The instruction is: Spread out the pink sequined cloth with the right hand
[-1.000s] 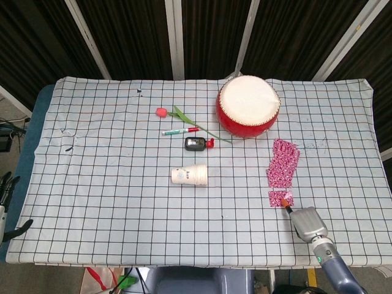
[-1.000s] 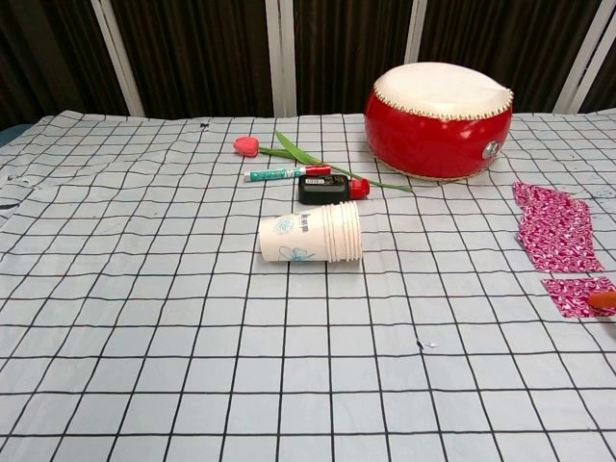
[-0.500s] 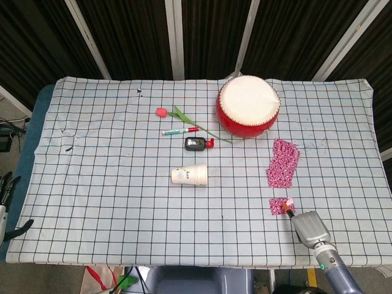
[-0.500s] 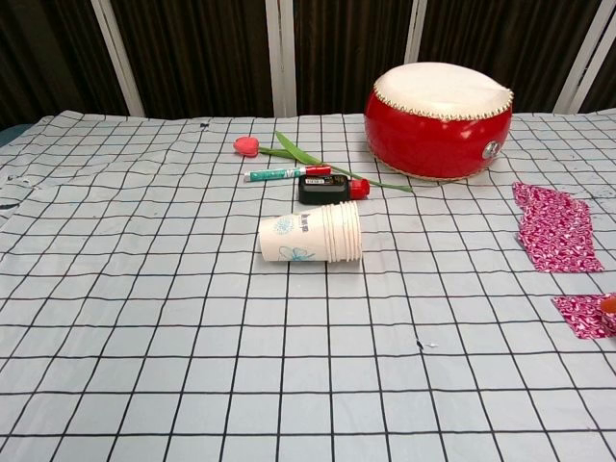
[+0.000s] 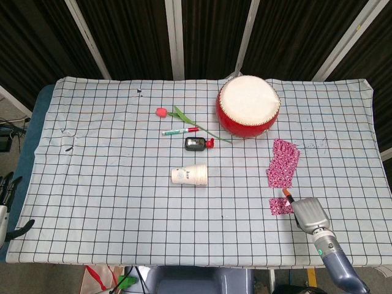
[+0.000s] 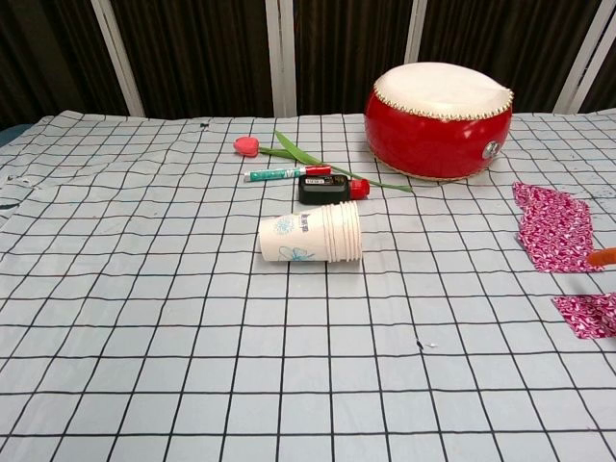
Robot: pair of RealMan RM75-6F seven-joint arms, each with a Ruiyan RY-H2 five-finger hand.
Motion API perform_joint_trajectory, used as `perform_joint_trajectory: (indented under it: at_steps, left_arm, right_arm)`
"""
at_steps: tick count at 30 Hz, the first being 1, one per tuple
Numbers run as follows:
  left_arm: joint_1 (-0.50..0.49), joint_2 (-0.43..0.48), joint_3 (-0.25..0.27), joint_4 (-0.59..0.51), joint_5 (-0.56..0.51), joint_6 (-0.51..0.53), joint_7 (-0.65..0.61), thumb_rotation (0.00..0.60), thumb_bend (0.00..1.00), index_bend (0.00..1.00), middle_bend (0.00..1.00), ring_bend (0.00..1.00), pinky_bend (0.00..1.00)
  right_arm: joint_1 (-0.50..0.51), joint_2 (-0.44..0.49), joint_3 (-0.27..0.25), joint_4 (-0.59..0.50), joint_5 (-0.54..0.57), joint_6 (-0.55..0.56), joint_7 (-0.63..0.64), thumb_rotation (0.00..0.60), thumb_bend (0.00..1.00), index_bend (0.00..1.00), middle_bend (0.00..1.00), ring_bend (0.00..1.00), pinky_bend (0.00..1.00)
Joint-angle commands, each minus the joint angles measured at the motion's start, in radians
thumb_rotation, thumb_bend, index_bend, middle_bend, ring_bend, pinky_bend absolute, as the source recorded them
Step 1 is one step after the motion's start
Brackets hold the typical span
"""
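Observation:
The pink sequined cloth lies on the checked tablecloth as two pieces. The larger piece (image 5: 283, 163) (image 6: 553, 236) is in front of the drum. A small piece (image 5: 280, 206) (image 6: 589, 314) lies nearer the front edge. My right hand (image 5: 306, 213) sits just right of the small piece, palm down. One orange fingertip (image 5: 286, 193) (image 6: 604, 256) reaches out between the two pieces and holds nothing. My left hand (image 5: 6, 208) shows only at the far left edge, off the table, its fingers apart.
A red drum (image 5: 248, 106) stands at the back right. A tulip (image 5: 162, 112), a marker (image 5: 179, 130), a small black bottle (image 5: 197, 144) and a paper cup on its side (image 5: 191, 175) lie mid-table. The table's front edge is close behind my right hand.
The small pink piece was dragged toward the front edge under my right fingertip. The fingertip has since left it and moved farther away, toward the larger piece.

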Motion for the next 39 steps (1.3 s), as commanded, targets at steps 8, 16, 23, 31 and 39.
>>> perform_joint_trajectory:
  at_steps: [8,16,23,31,39]
  left_arm:
    - [0.003,-0.001,0.001,-0.003,0.002,0.006,0.004,0.6,0.25,0.1,0.0,0.0,0.02]
    - [0.004,0.003,-0.001,-0.001,-0.001,0.007,-0.003,0.6,0.25,0.1,0.0,0.0,0.02]
    - [0.005,0.005,-0.002,0.0,-0.001,0.01,-0.007,0.6,0.25,0.1,0.0,0.0,0.02]
    - [0.006,0.005,-0.001,-0.001,0.001,0.01,-0.007,0.6,0.25,0.1,0.0,0.0,0.02]
    - [0.008,0.009,-0.001,0.0,0.002,0.016,-0.016,0.6,0.25,0.11,0.0,0.0,0.02]
  right_arm:
    - [0.089,-0.053,0.039,0.098,0.176,-0.094,-0.054,0.6,0.8,0.09,0.83,0.81,0.5]
    - [0.123,-0.09,0.036,0.14,0.241,-0.119,-0.066,0.6,0.8,0.09,0.83,0.81,0.5]
    - [0.14,-0.104,0.028,0.145,0.254,-0.116,-0.072,0.6,0.8,0.09,0.83,0.81,0.5]
    - [0.159,-0.115,0.016,0.102,0.248,-0.084,-0.099,0.6,0.81,0.09,0.83,0.81,0.5]
    - [0.18,-0.136,0.0,0.064,0.262,-0.05,-0.144,0.6,0.82,0.09,0.83,0.81,0.5]
